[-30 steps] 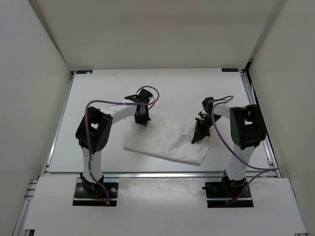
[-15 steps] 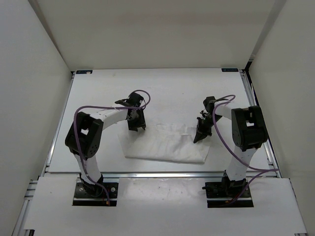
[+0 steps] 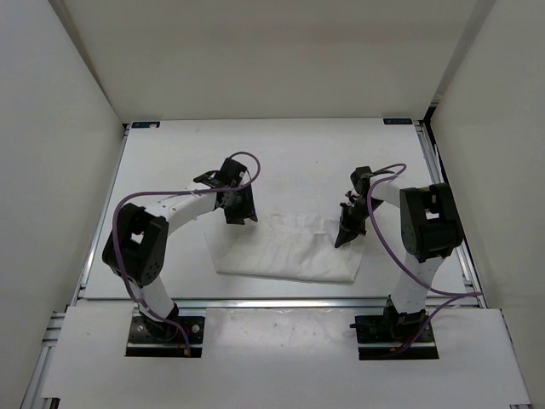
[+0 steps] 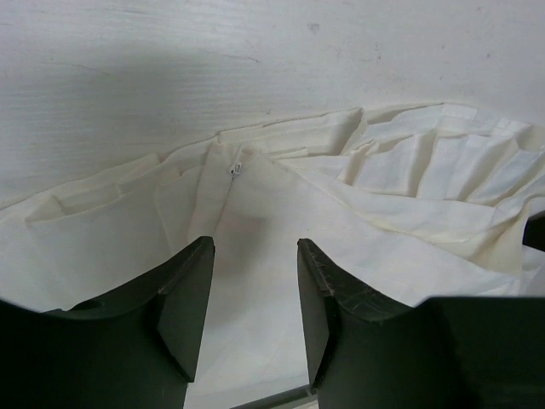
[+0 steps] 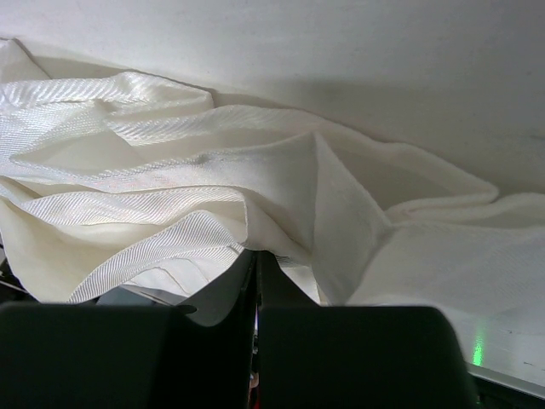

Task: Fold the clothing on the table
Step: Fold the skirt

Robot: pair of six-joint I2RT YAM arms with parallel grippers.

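Clothing (image 3: 285,256) lies as a creased white strip on the surface (image 3: 298,162), close to the near edge and about midway between the left and right edges, its long side running parallel to that near edge. Its near side looks straight, while its far side is uneven and bunched towards the right.

At the far left corner of the cloth, the left fingers (image 3: 241,211) point down at it. In the left wrist view these fingers (image 4: 183,315) stand apart with a clear gap. Flat cloth (image 4: 272,213) shows between them with a seam running up the gap, and nothing is gripped. Bare surface (image 4: 255,68) shows beyond the cloth's edge.

The right fingers (image 3: 344,236) sit at the far right corner of the garment. From the right wrist view these fingers (image 5: 281,341) are pressed together, with no gap along their seam. A raised fold of ribbed fabric (image 5: 170,170) is pinched at their tips, and loose folds pile up to the left. Surface (image 5: 383,51) lies bare behind it.

A purple cable (image 3: 145,200) loops along each arm.
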